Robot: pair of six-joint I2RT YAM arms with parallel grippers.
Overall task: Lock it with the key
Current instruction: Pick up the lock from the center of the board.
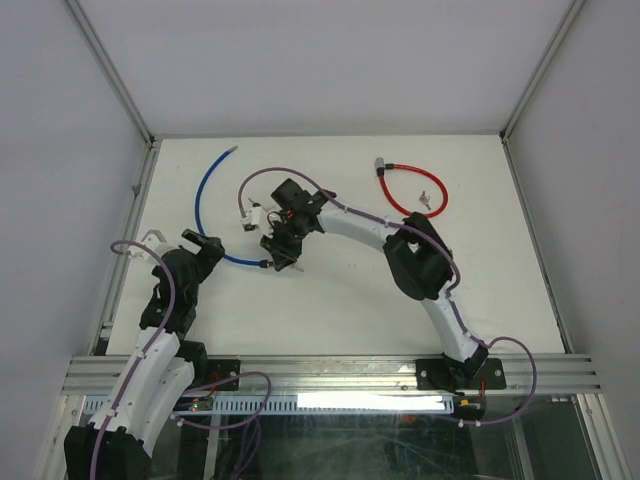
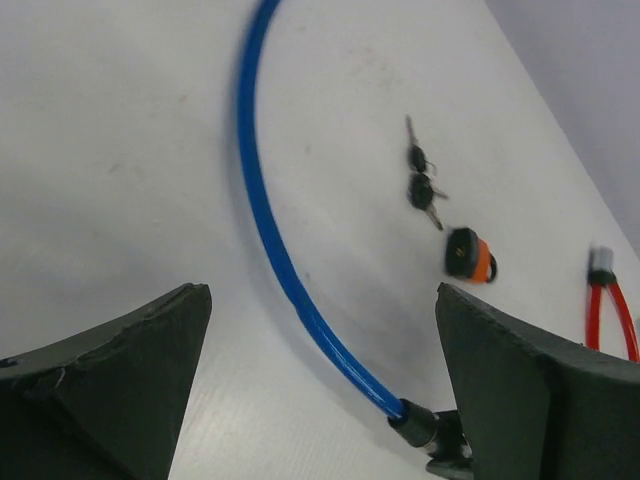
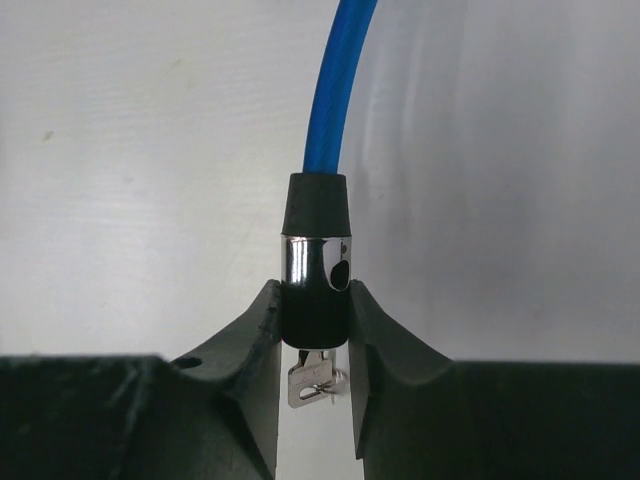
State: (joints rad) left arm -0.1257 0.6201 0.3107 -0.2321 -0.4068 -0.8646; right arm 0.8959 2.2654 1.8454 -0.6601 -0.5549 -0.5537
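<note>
So here's what we see. Nearest to us, on the left side of the white table (image 1: 350, 300), the left gripper (image 1: 202, 240) hovers with its fingers spread wide and nothing between them. From its wrist cam we look straight out between the 2 dark fingers at the blue cable (image 1: 198, 205) curving across the table.

A bit farther in, around the middle, the right arm reaches over to the left, and the right gripper (image 3: 314, 300) is pinching the lock head (image 3: 316, 250) at the near end of that blue cable. Both fingers press on the black-and-chrome barrel from either side. A silver key (image 3: 308, 382) pokes out of the barrel's bottom end, down in the gap between the fingers.

From there the blue cable arcs away toward the far left, and its other end lies loose on the table.

On the far right sits a red cable (image 1: 443, 190), curled into a loop. The left wrist cam also shows 2 loose keys (image 2: 420, 180) lying past the blue cable, with a round orange-and-black piece (image 2: 468, 255) just beside them, between the keys and the red cable.
</note>
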